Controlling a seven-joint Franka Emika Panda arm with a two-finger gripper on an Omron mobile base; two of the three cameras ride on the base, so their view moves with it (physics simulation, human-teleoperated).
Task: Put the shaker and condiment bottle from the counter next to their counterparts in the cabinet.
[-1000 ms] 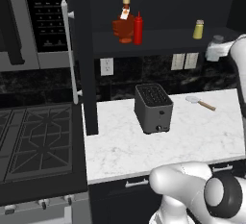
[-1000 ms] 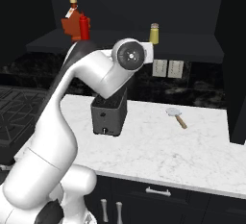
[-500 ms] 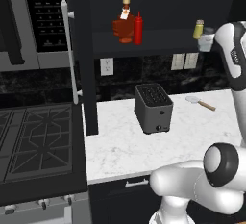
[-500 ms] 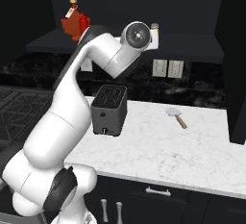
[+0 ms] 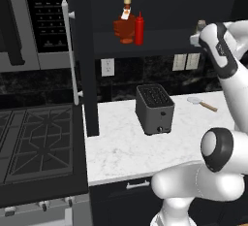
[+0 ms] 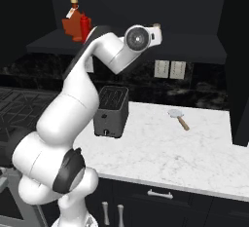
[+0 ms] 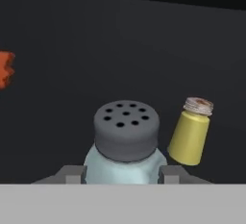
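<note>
Holding the shaker [image 7: 126, 143] between its jaws, the gripper [image 7: 124, 174] is up at the cabinet shelf [image 5: 160, 39], with the yellow shaker [image 7: 190, 131] just beside the carried one, toward the shelf's right end. The two fingertips [image 7: 72, 174] press the pale blue-grey body from either side, below the dark perforated cap. It looks small, light and rigid; its smooth translucent wall may slip, so a grip low on the body seems sounder than one on the cap. The condiment bottle [image 5: 139, 28] already stands on the shelf's left part, touching or nearly touching the amber bottle [image 5: 125, 25]. On the counter [image 5: 121, 137] sit a toaster [image 5: 154, 109] near the back edge and a small pizza cutter toward the back right corner. What remains, by my judgement, is setting the shaker down upright beside its yellow counterpart.
</note>
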